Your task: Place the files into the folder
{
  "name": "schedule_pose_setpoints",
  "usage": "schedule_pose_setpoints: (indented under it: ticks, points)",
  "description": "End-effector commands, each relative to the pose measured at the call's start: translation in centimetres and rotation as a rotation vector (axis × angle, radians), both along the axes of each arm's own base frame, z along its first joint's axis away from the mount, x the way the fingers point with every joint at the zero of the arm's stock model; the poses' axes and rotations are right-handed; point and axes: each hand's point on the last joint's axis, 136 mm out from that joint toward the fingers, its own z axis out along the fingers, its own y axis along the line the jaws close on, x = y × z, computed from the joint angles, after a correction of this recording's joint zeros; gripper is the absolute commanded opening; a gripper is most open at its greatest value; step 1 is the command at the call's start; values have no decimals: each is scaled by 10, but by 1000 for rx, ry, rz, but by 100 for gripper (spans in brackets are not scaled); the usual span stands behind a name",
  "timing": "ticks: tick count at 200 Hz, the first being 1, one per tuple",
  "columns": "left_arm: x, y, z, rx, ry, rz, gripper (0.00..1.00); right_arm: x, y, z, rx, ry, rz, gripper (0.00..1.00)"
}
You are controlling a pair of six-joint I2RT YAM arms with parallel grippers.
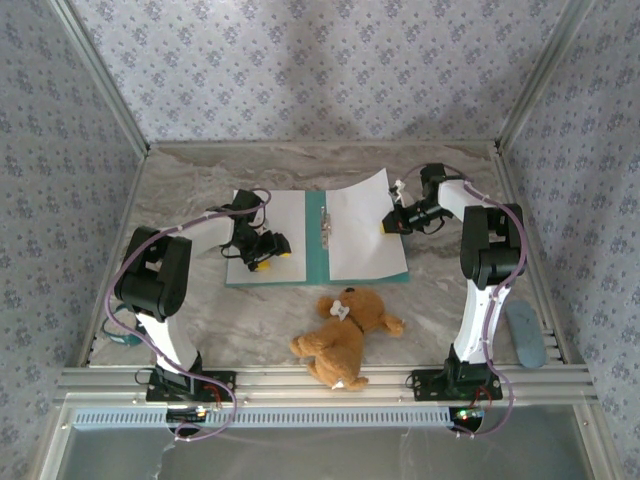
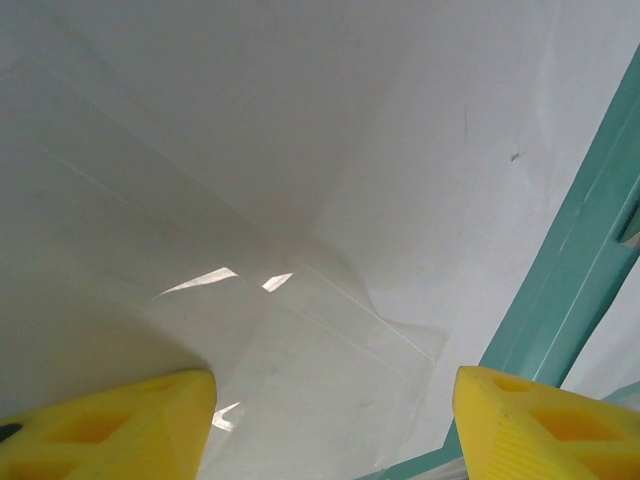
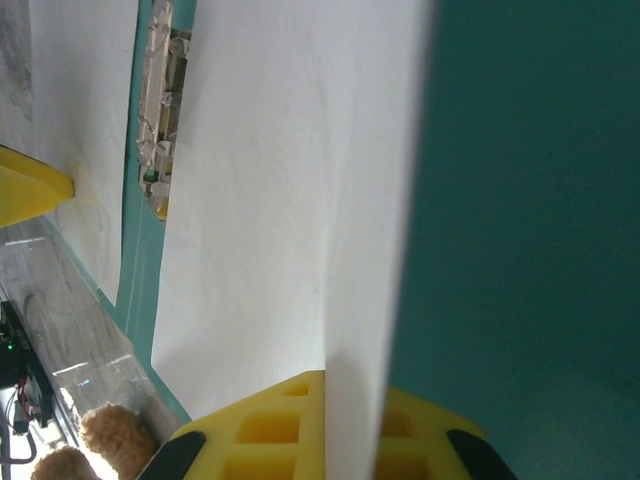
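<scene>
Lying open and flat near the middle of the marbled table, the teal folder had its spine running away from the arm bases, with a small metal clip on that spine. The left sheet, plain white, covered the folder's left half and lay flat. The right sheet, also white, covered the right half. Its far right corner curled up off the cover, and the right wrist view showed teal card beneath the raised paper.

The right gripper met the right sheet at its right edge. Its yellow fingers were closed together on the paper, which passed between them. The left gripper was low over the near part of the left sheet, its yellow fingertips set well apart with nothing between them. In the right wrist view one tip appeared to rest on the paper, but contact could not be told for certain.

A brown teddy bear lay on the table just nearer than the folder's near edge, apart from it and between the two arm bases. A flat blue-grey object lay at the table's right edge, beside the right arm. Patterned wallpaper covered the walls on three sides.
</scene>
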Motion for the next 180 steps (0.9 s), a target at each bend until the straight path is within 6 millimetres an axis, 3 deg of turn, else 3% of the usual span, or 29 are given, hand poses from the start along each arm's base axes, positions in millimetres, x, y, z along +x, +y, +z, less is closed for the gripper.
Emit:
schedule_pose_setpoints:
  ticks: [1, 83, 132, 180]
  points:
    - [-17, 20, -23, 99, 91, 2, 66, 1, 5, 3, 50, 19, 1, 0]
    - [-17, 19, -21, 95, 87, 3, 66, -1, 7, -3, 39, 31, 2, 0]
    - [-16, 18, -18, 86, 82, 1, 66, 0, 5, -4, 7, 24, 5, 24]
    - [-16, 19, -19, 93, 82, -2, 66, 1, 2, -5, -52, 16, 3, 37]
